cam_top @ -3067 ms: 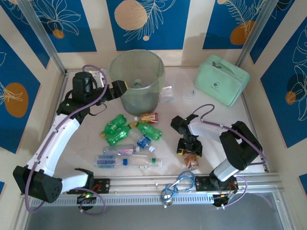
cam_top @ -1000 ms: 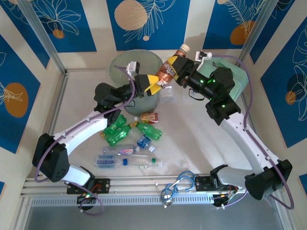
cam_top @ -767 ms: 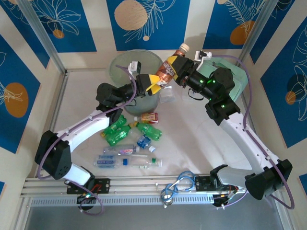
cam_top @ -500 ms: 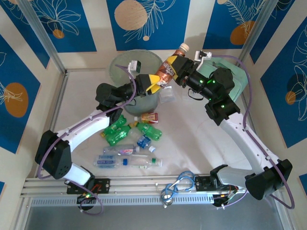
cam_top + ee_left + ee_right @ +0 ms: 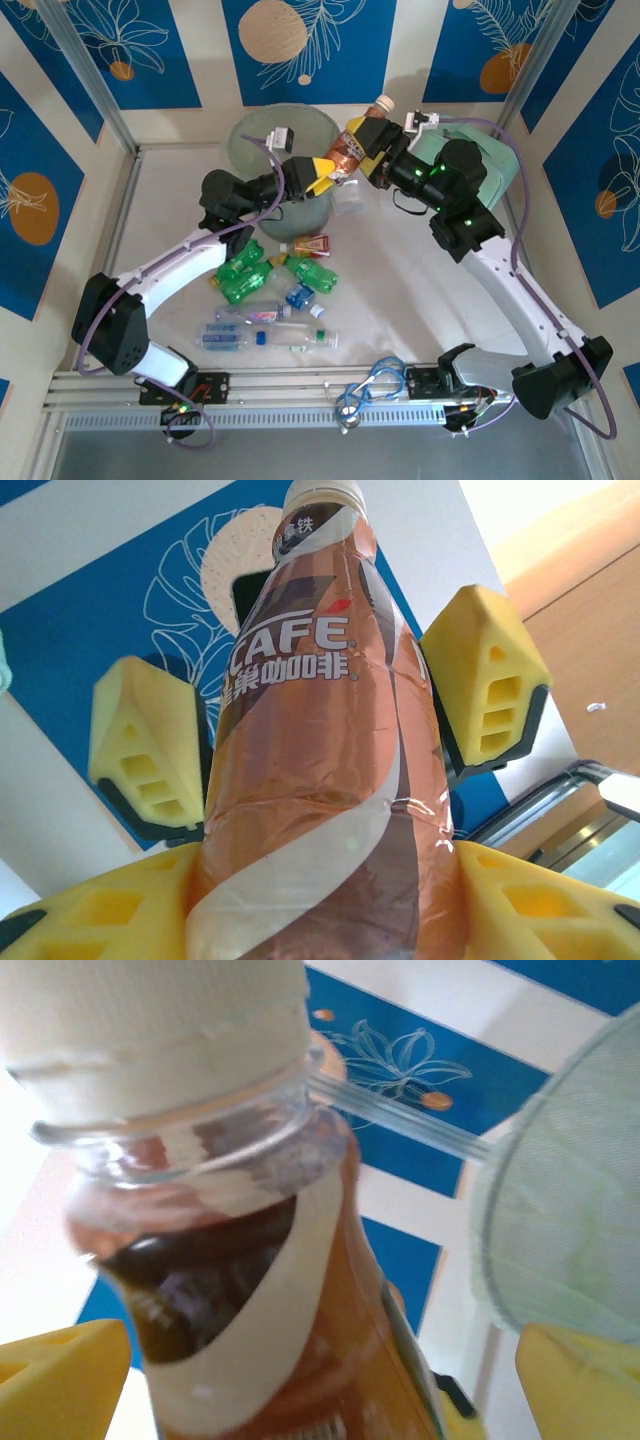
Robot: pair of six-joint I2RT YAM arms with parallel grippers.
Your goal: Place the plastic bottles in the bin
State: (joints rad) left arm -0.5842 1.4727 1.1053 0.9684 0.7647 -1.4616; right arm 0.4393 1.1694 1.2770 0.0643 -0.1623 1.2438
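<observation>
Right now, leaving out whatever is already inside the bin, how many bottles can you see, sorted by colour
green bottles: 3
clear bottles with blue labels: 4
red-labelled bottle: 1
brown bottle, held up in the air: 1
Total: 9

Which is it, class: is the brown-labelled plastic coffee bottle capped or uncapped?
Capped: the brown-labelled plastic coffee bottle has a pale cap seated on its neck, above the clear collar ring.

Robot lab cell: aluminium-framed table (image 5: 420,270), blue printed wall panels (image 5: 340,50).
</observation>
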